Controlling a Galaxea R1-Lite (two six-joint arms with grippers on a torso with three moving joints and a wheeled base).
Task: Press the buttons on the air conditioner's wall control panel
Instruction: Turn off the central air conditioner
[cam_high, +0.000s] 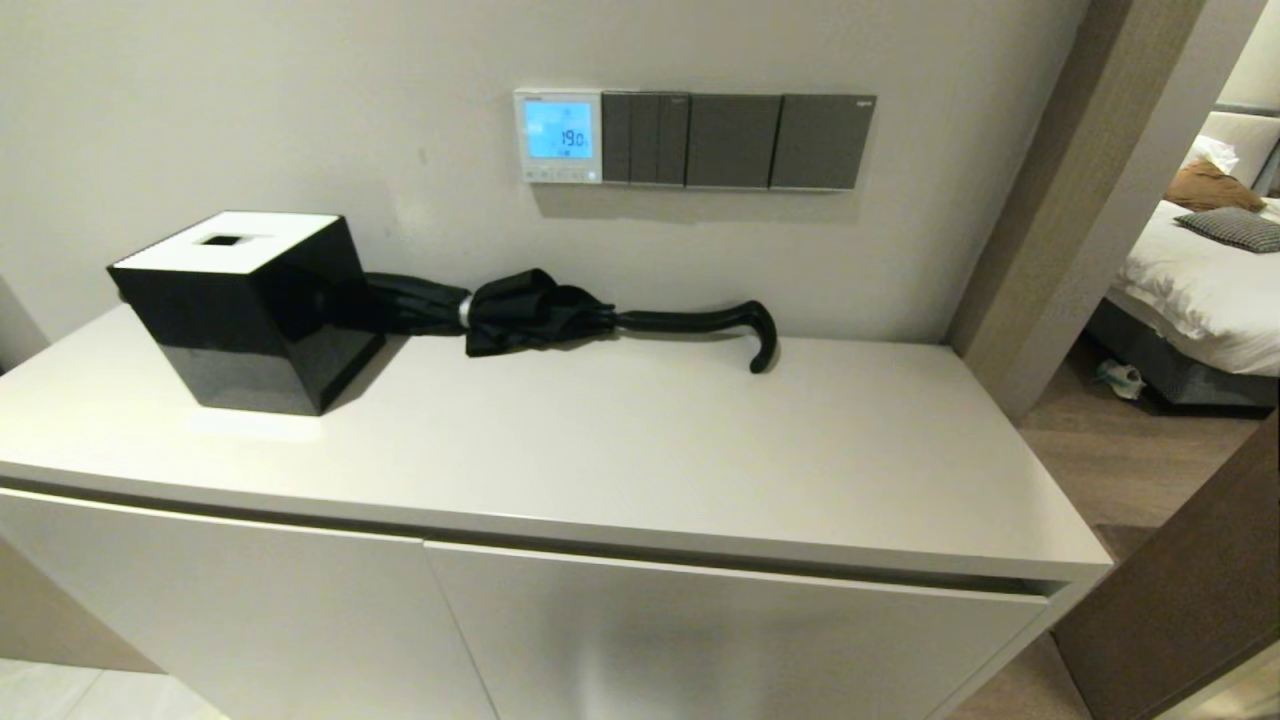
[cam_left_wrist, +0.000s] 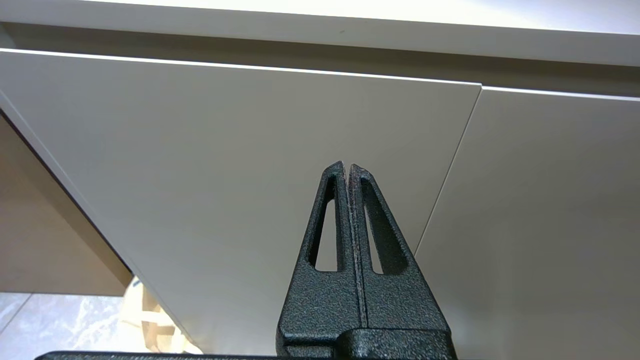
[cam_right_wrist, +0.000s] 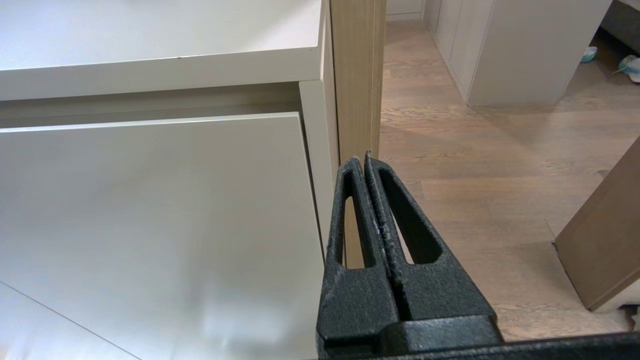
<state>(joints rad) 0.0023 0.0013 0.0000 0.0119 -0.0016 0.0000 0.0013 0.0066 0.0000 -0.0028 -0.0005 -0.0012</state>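
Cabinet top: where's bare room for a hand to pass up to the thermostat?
Bare: cabinet top in front of the umbrella, and its right end past the handle. Wall below the thermostat is bare. Crowded: back-left, tissue box against the umbrella.

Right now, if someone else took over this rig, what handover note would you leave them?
Left gripper: shut, empty, low in front of the cabinet doors, out of the head view.
Right gripper: shut, empty, low by the cabinet's right end.
Control panel: on the wall above the cabinet top, screen lit, left of the dark switch plates. Buttons run along its bottom edge.
Done: no arm is near the panel.
Left: raise one arm and press the buttons, clearing the umbrella and black box.
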